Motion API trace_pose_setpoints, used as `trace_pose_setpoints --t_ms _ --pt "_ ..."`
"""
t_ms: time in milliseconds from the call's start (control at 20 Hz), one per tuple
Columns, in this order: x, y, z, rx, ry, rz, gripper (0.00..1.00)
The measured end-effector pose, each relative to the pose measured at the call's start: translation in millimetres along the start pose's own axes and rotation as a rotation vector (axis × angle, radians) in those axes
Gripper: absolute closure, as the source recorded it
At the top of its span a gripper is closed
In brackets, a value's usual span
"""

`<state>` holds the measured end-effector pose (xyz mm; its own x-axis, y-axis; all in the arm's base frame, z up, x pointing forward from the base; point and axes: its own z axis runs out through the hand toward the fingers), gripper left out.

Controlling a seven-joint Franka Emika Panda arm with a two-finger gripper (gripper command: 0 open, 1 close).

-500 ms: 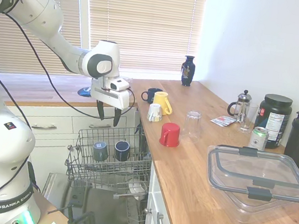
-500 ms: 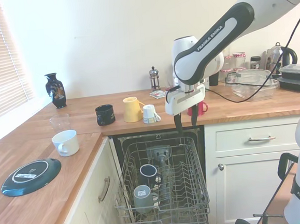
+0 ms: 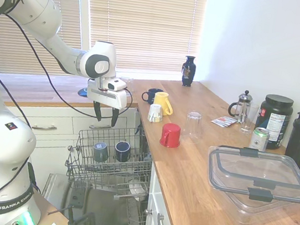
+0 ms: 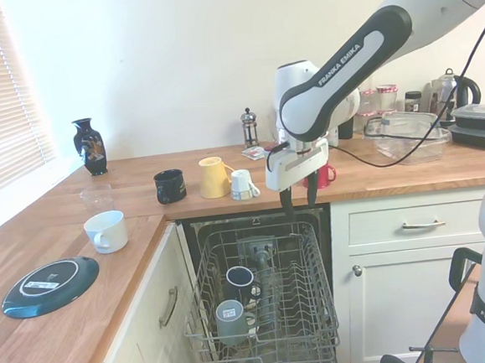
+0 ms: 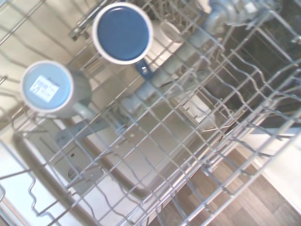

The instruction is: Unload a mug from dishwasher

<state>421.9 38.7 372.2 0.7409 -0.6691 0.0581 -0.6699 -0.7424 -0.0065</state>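
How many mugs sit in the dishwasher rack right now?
2. The grey mug sits upside down near the rack's front, and the navy mug stands just behind it. Wires might hide something smaller, though the wrist view also shows only two.

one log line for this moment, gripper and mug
gripper: open, empty, above rack | mug: upside down in rack beside navy mug | phase: pre-grasp
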Motion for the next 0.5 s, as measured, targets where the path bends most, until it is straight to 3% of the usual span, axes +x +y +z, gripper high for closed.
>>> trace_pose_setpoints --t_ms 500 --pt "-44.5 -52.5 57.3 -0.083 0.054 -0.141 0.0"
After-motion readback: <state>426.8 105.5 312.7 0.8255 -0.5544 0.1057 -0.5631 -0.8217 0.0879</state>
